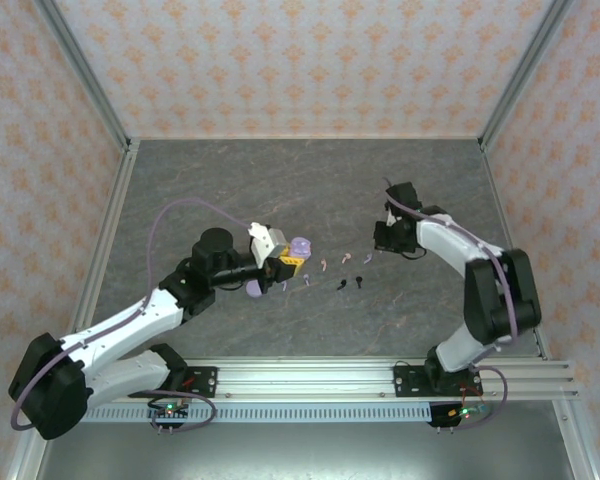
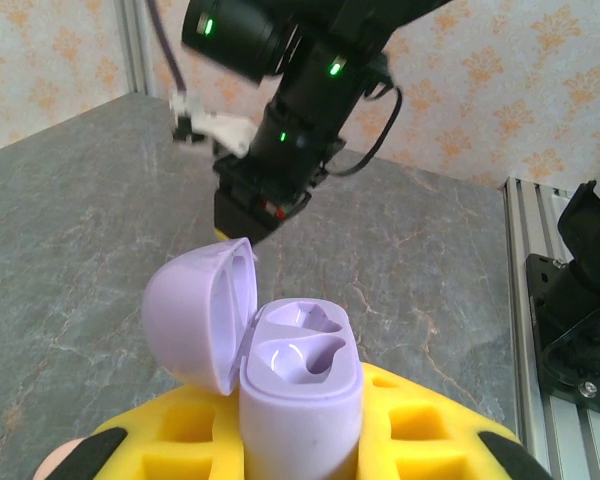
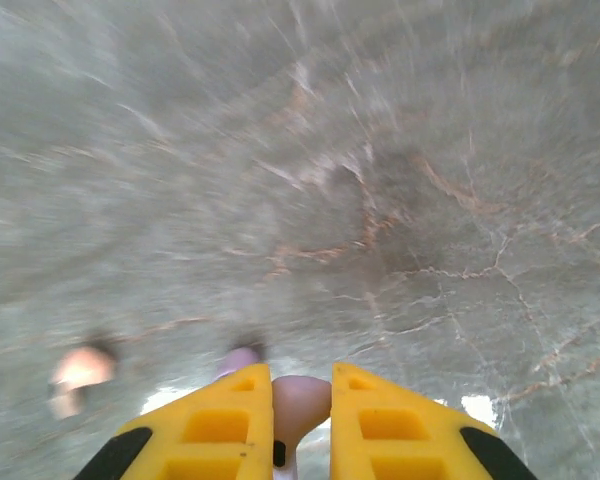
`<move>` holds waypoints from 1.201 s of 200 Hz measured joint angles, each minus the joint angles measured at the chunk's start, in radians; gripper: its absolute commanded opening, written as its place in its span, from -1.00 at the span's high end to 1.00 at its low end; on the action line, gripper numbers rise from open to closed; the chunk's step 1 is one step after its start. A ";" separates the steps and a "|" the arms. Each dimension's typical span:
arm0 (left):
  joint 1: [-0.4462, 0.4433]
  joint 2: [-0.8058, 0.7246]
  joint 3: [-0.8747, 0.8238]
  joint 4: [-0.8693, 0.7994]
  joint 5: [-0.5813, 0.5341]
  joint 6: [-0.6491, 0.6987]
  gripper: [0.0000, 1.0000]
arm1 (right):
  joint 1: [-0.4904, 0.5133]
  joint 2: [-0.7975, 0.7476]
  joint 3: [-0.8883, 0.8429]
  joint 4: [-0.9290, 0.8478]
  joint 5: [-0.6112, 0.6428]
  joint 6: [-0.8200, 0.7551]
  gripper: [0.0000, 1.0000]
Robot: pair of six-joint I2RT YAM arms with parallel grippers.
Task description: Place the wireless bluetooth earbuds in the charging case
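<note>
My left gripper [image 1: 286, 264] [image 2: 300, 425] is shut on the lavender charging case [image 1: 299, 246] [image 2: 302, 375] and holds it upright. Its lid [image 2: 202, 315] is swung open to the left, and both wells are empty. My right gripper [image 1: 382, 246] [image 3: 301, 388] is down close to the table, closing on a pale pinkish-lavender earbud [image 3: 300, 400] by its bulb. Several more wireless bluetooth earbuds lie in a loose row between the arms: lavender [image 1: 367, 258] [image 3: 238, 358], pink [image 1: 346, 257] [image 3: 80, 370] and black [image 1: 341, 285].
A second lavender round case [image 1: 255, 288] lies on the table just under my left wrist. The grey marbled tabletop [image 1: 310, 180] is walled by patterned panels. The aluminium rail [image 1: 380, 375] runs along the near edge. In the left wrist view my right arm [image 2: 295, 110] is ahead.
</note>
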 measured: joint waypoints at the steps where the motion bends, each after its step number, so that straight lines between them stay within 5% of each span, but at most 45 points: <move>1: 0.000 0.002 0.000 0.002 0.000 -0.002 1.00 | 0.000 -0.010 0.000 0.003 -0.002 0.003 0.70; 45: -0.017 0.071 0.000 0.117 -0.045 -0.049 1.00 | 0.006 -0.323 -0.048 0.163 -0.163 0.135 0.71; 87: -0.039 0.148 0.020 0.200 -0.105 -0.085 1.00 | 0.113 -0.460 -0.092 0.320 -0.243 0.269 0.72; 163: -0.071 0.201 0.050 0.280 -0.182 -0.118 1.00 | 0.327 -0.543 -0.154 0.537 -0.179 0.370 0.74; 240: -0.078 0.209 0.075 0.294 -0.215 -0.121 1.00 | 0.417 -0.533 -0.177 0.551 -0.087 0.369 0.74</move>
